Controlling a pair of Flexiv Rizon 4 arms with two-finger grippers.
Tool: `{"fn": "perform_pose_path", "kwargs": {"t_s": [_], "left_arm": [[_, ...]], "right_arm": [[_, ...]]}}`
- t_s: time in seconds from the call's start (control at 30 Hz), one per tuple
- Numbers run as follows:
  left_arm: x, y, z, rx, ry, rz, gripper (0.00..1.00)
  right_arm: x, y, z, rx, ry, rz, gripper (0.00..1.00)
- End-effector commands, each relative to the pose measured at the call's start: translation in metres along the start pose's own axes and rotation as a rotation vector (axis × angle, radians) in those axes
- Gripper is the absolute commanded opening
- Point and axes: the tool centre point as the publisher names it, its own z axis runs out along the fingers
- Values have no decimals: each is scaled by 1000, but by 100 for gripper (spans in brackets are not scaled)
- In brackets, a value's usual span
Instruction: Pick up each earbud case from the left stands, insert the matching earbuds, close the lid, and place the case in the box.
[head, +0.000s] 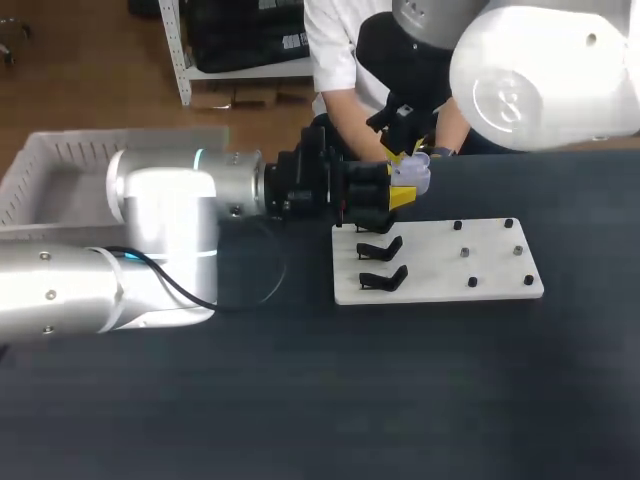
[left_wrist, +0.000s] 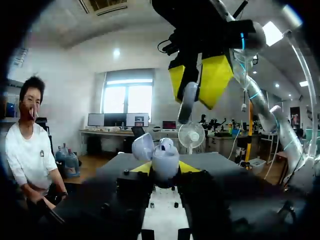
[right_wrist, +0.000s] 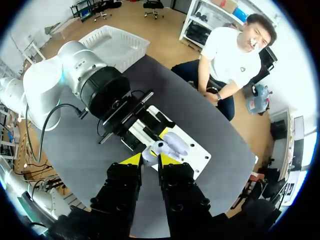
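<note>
Earbud case (left_wrist: 165, 161), pale lavender rounded plastic with its lid hinged open, is clamped from both sides by the yellow tips of the left gripper (left_wrist: 165, 167). It is held above the table (head: 300, 400) near its far edge, over the far left corner of the flat white board (head: 490, 285).

Directly above it hangs the right gripper (left_wrist: 195, 92), pinching a small pale earbud (left_wrist: 186, 102) between its fingers. The step in hand looks like insertion. The next move calls for lowering the earbud straight into its socket, releasing it, then shutting the lid.

The case's sockets are hidden. A rounded bump at its mouth may be an earbud already seated, though I cannot be sure. From the head view the earbud is lost among the right gripper's fingers.
</note>
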Motion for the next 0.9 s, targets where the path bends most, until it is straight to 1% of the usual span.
{"fn": "perform_pose_path", "kwargs": {"t_s": [0.03, 0.33, 0.47, 0.6, 0.9], "left_arm": [[0, -2, 1, -8, -2, 3, 0], [0, -2, 1, -8, -2, 3, 0], [0, -2, 1, -8, -2, 3, 0], [0, -2, 1, -8, -2, 3, 0], [0, -2, 1, -8, -2, 3, 0]], "right_arm": [[1, 0, 0, 1, -3, 1, 0], [3, -1, 2, 5, 1, -1, 0], [8, -4, 11, 13, 22, -13, 0], [10, -7, 15, 13, 25, -14, 0], [9, -15, 19, 23, 26, -27, 0]]}}
